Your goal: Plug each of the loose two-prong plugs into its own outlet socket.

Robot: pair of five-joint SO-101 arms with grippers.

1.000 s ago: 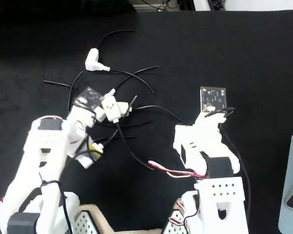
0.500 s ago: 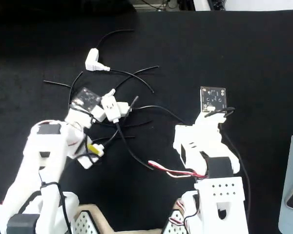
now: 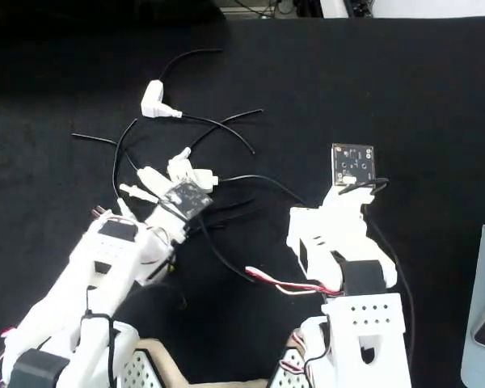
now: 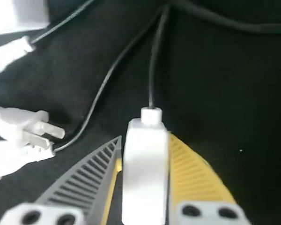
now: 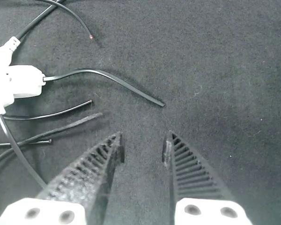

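A white boxy connector (image 4: 145, 183), a thin black cable (image 4: 152, 70) at its end, is between the left pincer's part-open fingers, left of centre on the black tabletop (image 3: 420, 73); a white two-prong plug (image 4: 25, 133) lies just beside; the right pincer (image 5: 143, 149) is spread.

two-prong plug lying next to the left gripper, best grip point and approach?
Take the two-prong plug by its white body, behind the prongs, from above with jaws across its sides: it lies flat, prongs bare. The left gripper is closing on a white block, so the open right gripper probably suits.
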